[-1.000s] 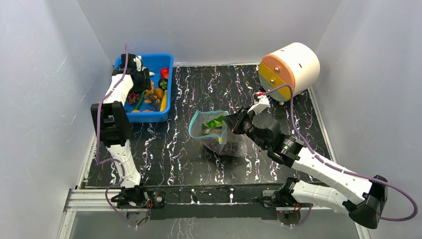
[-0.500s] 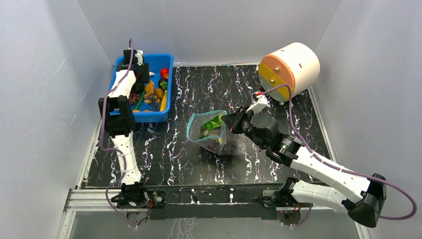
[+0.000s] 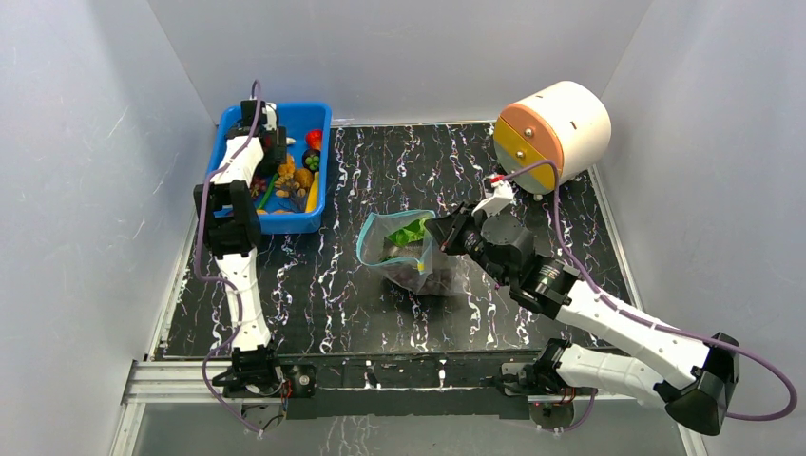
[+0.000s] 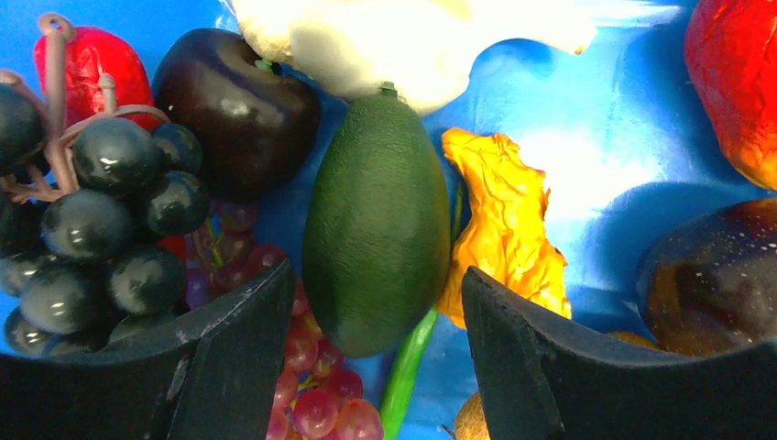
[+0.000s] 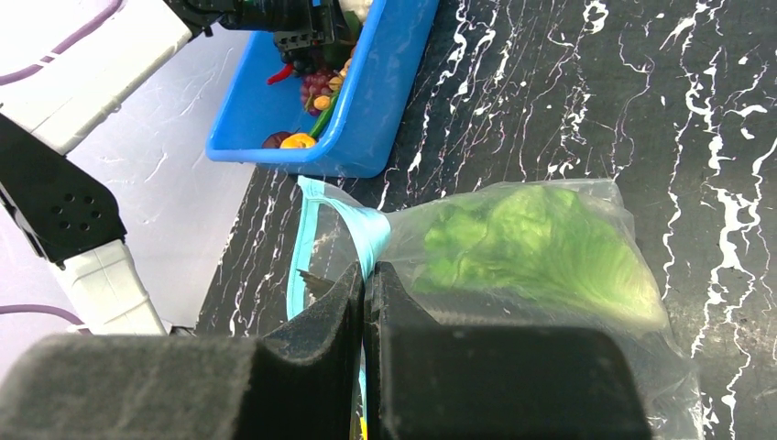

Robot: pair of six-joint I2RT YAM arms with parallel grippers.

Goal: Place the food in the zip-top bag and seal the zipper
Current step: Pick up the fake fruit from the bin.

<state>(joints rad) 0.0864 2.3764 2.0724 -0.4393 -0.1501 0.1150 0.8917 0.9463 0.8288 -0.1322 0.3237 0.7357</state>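
The clear zip-top bag (image 3: 411,255) lies at the table's middle with its teal zipper (image 5: 341,220) open toward the left. A green lettuce head (image 5: 531,247) and dark pieces lie inside it. My right gripper (image 5: 366,275) is shut on the bag's teal rim and holds the mouth up; it also shows in the top view (image 3: 439,231). My left gripper (image 4: 376,316) is open, low inside the blue bin (image 3: 276,166), its fingers on either side of a dark green oval fruit (image 4: 377,220). A dark grape bunch (image 4: 96,211) lies at its left, an orange piece (image 4: 504,225) at its right.
The bin also holds a dark plum (image 4: 234,110), red pieces (image 4: 733,87), pink grapes (image 4: 307,394) and a white piece (image 4: 385,37). A cream drum with an orange face (image 3: 553,128) stands at the back right. White walls enclose the table.
My left arm has reached farther back into the bin and dropped lower over the food. The right gripper has not moved and stays shut on the bag's rim.
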